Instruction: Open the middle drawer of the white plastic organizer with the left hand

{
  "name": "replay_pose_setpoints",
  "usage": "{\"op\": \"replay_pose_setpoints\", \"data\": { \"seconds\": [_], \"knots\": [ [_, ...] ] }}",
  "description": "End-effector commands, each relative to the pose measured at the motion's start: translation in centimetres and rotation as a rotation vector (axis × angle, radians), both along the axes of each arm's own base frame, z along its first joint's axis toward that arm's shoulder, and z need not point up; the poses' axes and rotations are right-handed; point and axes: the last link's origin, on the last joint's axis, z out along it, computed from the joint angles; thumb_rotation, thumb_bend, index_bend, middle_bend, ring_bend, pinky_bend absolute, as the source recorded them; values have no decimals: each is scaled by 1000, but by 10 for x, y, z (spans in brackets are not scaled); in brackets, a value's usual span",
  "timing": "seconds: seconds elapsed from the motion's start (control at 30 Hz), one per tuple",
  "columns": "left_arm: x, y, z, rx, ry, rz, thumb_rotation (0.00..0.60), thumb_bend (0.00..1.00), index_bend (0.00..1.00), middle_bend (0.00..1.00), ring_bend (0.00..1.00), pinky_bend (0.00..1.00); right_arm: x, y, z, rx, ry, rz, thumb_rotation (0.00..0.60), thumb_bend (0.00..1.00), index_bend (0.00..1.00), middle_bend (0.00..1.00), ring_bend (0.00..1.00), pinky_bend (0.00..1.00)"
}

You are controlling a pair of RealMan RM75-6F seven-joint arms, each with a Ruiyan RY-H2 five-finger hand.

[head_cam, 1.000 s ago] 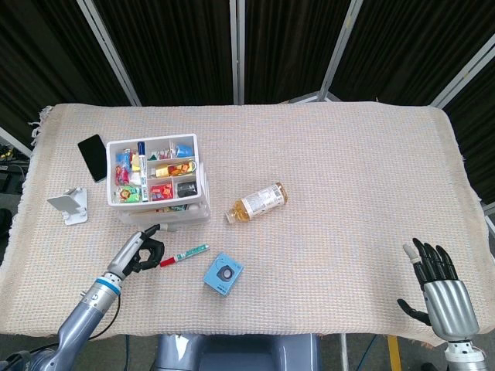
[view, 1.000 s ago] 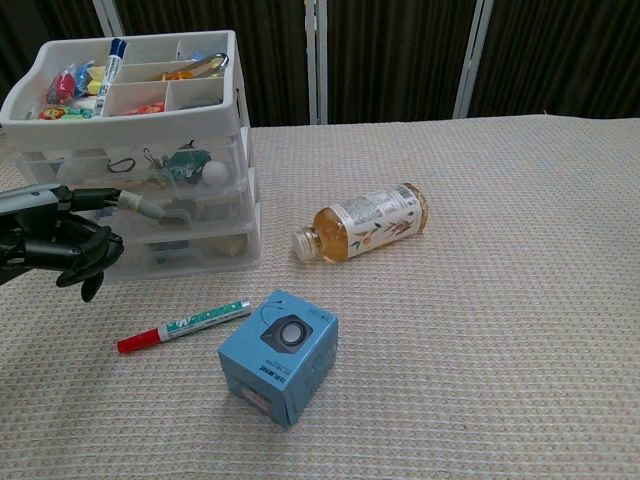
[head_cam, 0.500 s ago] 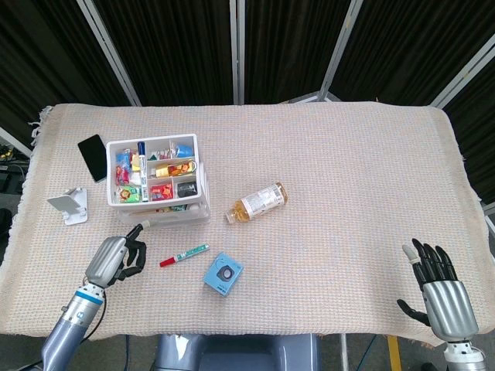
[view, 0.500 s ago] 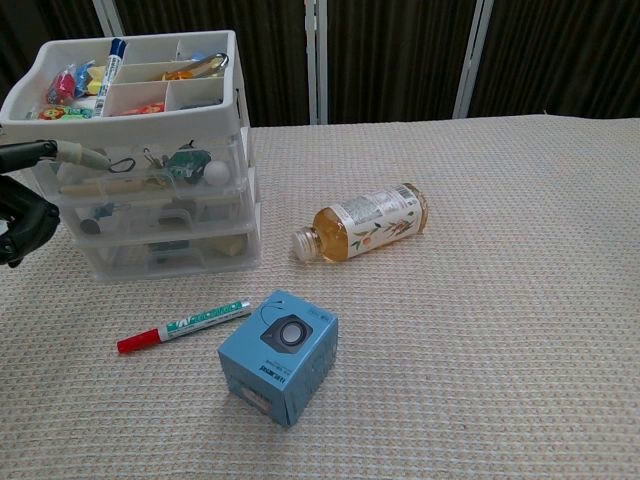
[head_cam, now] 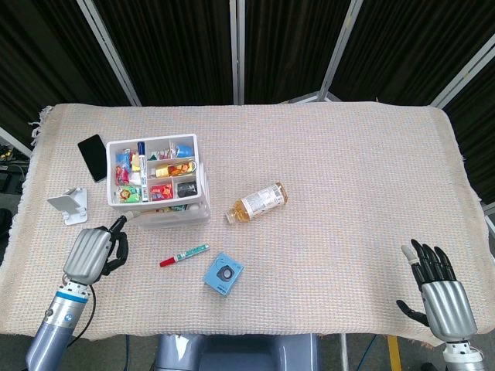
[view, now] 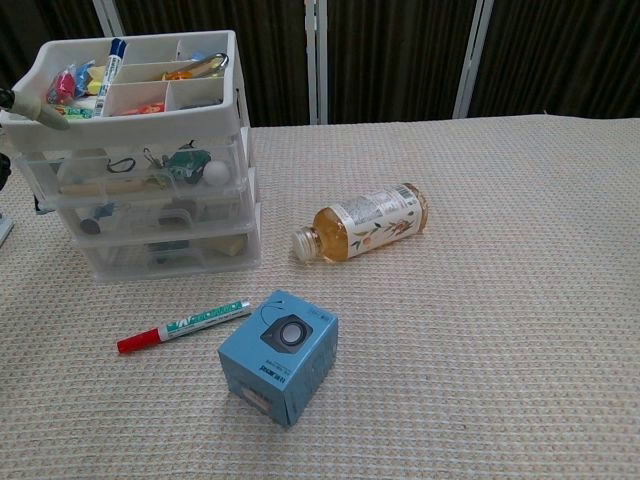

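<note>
The white plastic organizer (head_cam: pixel 158 182) (view: pixel 150 170) stands at the left of the table, with a sectioned top tray full of small items. Its middle drawer (view: pixel 150 205) sits about flush with the drawers above and below it. My left hand (head_cam: pixel 89 251) hovers to the left of the organizer's front, index finger extended to its front left corner, other fingers curled in and holding nothing. In the chest view only one fingertip (view: pixel 28 107) shows at the left edge. My right hand (head_cam: pixel 441 290) is at the near right corner, fingers spread and empty.
A red-capped marker (head_cam: pixel 184 254) (view: pixel 185 325) and a blue box (head_cam: pixel 224 273) (view: pixel 280 355) lie in front of the organizer. A bottle (head_cam: pixel 257 201) (view: pixel 365 222) lies on its side to the right. A black phone (head_cam: pixel 93 157) and a white stand (head_cam: pixel 68 205) sit at the left.
My left hand has drawn away from the organizer's front, moving left and up, almost out of the chest view. The drawers and the right hand have not moved.
</note>
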Motion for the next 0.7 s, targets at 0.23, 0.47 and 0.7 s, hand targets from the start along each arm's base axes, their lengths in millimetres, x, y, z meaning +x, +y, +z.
{"op": "replay_pose_setpoints", "data": {
  "seconds": [0.23, 0.47, 0.7],
  "knots": [
    [-4, 14, -8, -40, 36, 57, 600, 780, 226, 779, 792, 615, 0, 0, 0, 1, 2, 0, 600, 17, 0, 0, 0, 0],
    [-7, 19, -11, -45, 49, 74, 600, 780, 224, 779, 792, 615, 0, 0, -2, 6, 6, -1, 600, 17, 0, 0, 0, 0],
    [-8, 21, -13, -57, 66, 94, 600, 782, 364, 779, 797, 615, 0, 0, -3, 8, 8, -2, 600, 17, 0, 0, 0, 0]
  ]
}}
